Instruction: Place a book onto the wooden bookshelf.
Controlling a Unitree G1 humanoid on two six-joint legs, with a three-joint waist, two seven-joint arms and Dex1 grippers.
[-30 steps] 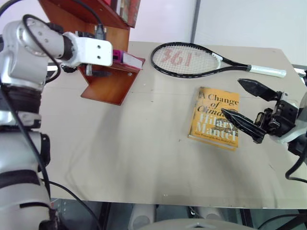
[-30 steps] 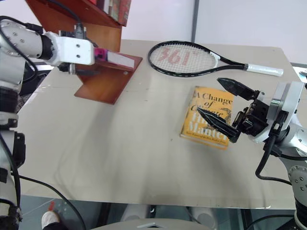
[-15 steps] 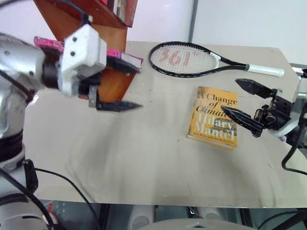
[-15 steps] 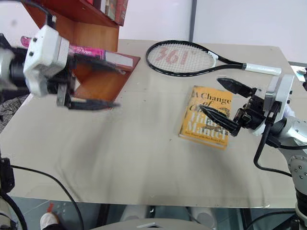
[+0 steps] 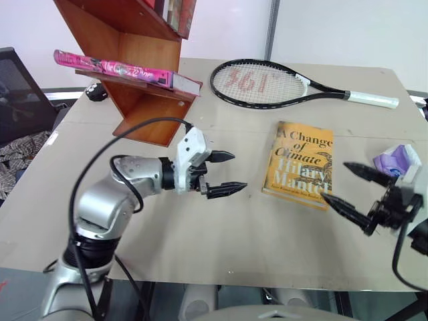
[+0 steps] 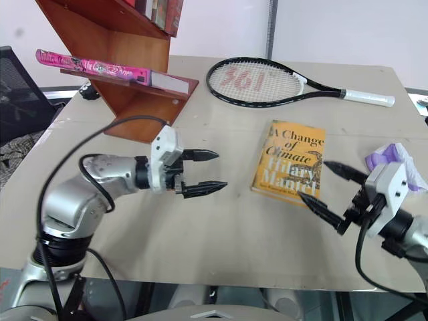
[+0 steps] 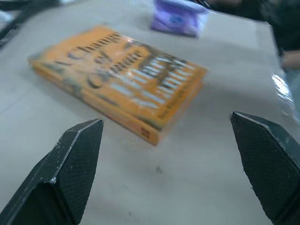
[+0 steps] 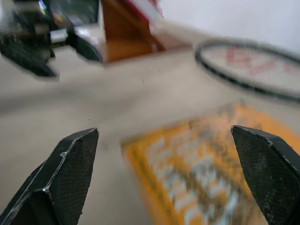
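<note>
The pink book (image 5: 120,69) lies flat on a board of the reddish-brown wooden bookshelf (image 5: 144,120) at the table's far left, its white page edges toward the racket. My left gripper (image 5: 224,172) hovers open and empty over the table's middle, pointing right toward the yellow-orange book (image 5: 299,164). The right gripper (image 5: 348,188) is open and empty too, low at the right edge, its fingertips just past that book's near corner. In the left wrist view the yellow-orange book (image 7: 119,79) lies ahead between the fingers.
A black tennis racket (image 5: 267,83) lies across the far side of the table. A purple packet (image 5: 394,160) sits by the right edge. More books (image 5: 175,12) stand on the shelf's upper board. A dark chair (image 5: 20,87) stands off the left.
My left gripper has left the pink book on the shelf board and swung down and right to the table's middle. The right gripper has dropped lower and drawn back toward the right edge.
</note>
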